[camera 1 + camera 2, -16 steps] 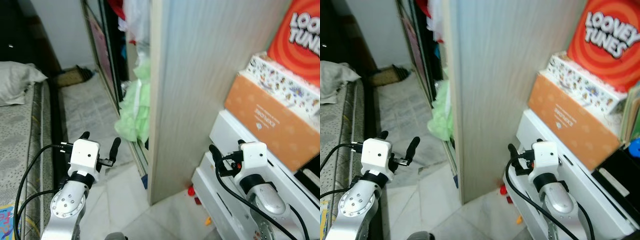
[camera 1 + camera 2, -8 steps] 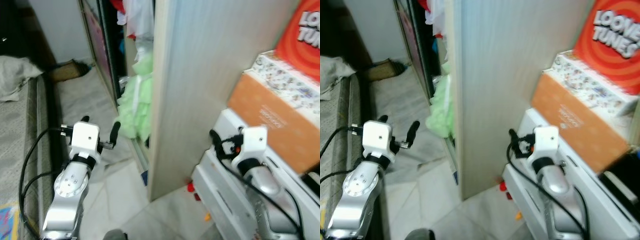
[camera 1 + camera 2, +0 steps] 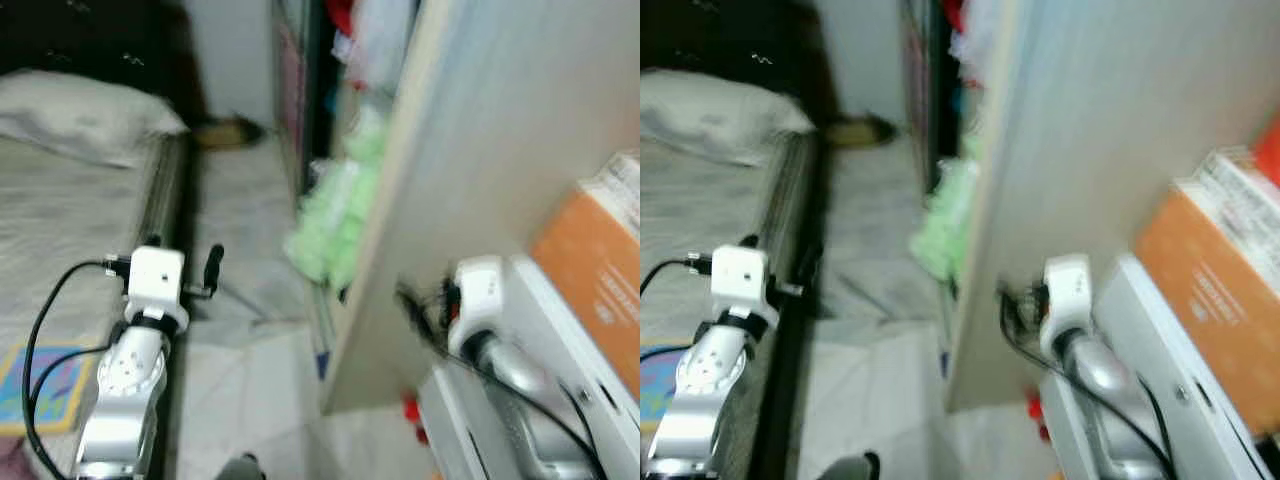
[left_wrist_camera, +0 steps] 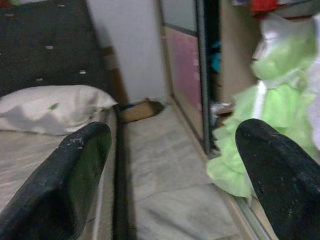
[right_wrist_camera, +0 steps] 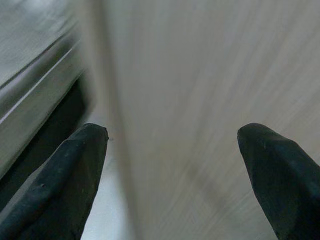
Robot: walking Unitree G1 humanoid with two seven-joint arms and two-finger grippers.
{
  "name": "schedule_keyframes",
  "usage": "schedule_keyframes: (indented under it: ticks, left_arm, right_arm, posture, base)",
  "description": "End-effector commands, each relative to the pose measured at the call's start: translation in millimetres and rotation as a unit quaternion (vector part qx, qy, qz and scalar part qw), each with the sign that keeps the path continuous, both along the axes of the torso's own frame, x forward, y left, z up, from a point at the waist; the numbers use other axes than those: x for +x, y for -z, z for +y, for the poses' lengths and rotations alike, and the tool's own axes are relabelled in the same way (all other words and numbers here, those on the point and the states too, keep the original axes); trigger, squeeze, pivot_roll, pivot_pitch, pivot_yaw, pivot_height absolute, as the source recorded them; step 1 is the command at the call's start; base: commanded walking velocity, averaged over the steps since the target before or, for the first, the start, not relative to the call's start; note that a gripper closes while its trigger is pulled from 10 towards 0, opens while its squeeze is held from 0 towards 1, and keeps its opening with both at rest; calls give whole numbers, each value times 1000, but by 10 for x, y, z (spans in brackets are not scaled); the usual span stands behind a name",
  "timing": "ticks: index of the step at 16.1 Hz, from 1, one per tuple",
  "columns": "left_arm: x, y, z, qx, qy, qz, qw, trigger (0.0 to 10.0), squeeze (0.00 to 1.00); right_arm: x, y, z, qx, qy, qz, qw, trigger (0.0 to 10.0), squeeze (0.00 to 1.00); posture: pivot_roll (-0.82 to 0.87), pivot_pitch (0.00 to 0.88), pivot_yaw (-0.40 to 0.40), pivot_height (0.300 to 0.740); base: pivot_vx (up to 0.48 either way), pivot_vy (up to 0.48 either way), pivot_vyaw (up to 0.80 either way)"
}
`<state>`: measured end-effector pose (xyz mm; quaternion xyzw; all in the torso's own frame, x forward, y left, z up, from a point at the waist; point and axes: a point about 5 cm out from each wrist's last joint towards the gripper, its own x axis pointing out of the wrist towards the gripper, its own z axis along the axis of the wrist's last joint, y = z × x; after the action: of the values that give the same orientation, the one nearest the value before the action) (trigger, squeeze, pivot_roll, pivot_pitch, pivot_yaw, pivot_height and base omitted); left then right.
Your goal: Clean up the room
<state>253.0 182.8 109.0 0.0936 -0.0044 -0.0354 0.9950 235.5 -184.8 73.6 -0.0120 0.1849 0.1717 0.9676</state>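
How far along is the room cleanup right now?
Nothing looks done yet. Both the left gripper and right gripper are open and empty. Left to do: the green clothing spilling from the wardrobe, and a small red item on the floor.

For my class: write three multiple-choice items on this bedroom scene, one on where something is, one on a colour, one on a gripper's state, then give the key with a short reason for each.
1. Where does the white pillow lie?
A. on the bed
B. on the floor tiles
C. inside the wardrobe

2. What colour is the frilly garment hanging out of the wardrobe?
A. red
B. light green
C. dark blue

3. How do the fingers of the left gripper stand?
A. shut on the garment
B. shut on nothing
C. open, holding nothing

Key:
1. A, the pillow rests at the head of the bed.
2. B, its ruffles are pale green.
3. C, the left wrist view shows floor between the spread fingers.
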Motion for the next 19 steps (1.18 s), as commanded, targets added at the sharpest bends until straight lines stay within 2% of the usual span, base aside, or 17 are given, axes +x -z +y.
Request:
schedule_keyframes:
  ticks: [1,2,3,6,9,10,11,13,15,16,19]
  left_arm:
    - [21,-19,-69,-2,12,-6,1000,10000,0]
    - [23,-17,-70,-2,12,-6,1000,10000,0]
    - [14,-18,-74,-1,14,-6,1000,10000,0]
    - [-102,11,-40,0,11,8,1000,10000,0]
    - [-172,47,-40,4,20,20,1000,10000,0]
    - [-194,57,-42,6,25,24,999,10000,0]
    - [-193,34,-48,5,28,25,999,10000,0]
    - [-200,27,-63,6,33,26,999,10000,0]
    - [-222,19,-41,8,34,29,999,10000,0]
    - [-225,25,-42,8,31,31,999,10000,0]
    - [-219,9,-68,4,11,27,1000,10000,0]
  right_arm:
    - [-99,11,-5,2,-67,32,997,10000,0]
    - [-140,24,-4,1,-92,42,995,10000,0]
    - [-226,16,-14,8,-143,69,987,10000,0]
    - [-314,-66,54,19,-233,80,969,10000,0]
    - [-386,-91,101,26,-281,95,954,10000,0]
    - [-432,-90,115,25,-305,105,946,10000,0]
    - [-501,-123,149,27,-345,107,932,10000,0]
    - [-413,-121,82,21,-307,80,948,10000,0]
    - [-299,-242,187,52,-291,34,955,10000,0]
    - [-221,-303,269,54,-263,-5,963,10000,0]
    - [-12,-381,343,70,-155,-65,983,10000,0]
  posture:
    - [-48,0,-85,740]
    - [-48,0,-86,740]
    - [-45,0,-93,740]
    - [-37,0,-86,740]
    - [-37,0,-76,740]
    - [-38,0,-74,740]
    - [-35,0,-70,740]
    - [-31,0,-63,740]
    - [-35,0,-59,740]
    - [-31,0,-56,740]
    - [-28,0,-50,740]
  base:
    - [0,0,800]
    - [0,0,800]
    - [0,0,800]
    - [0,0,800]
    - [0,0,800]
    - [0,0,800]
    - [0,0,800]
    - [0,0,800]
    - [0,0,800]
    - [0,0,800]
    - [0,0,800]
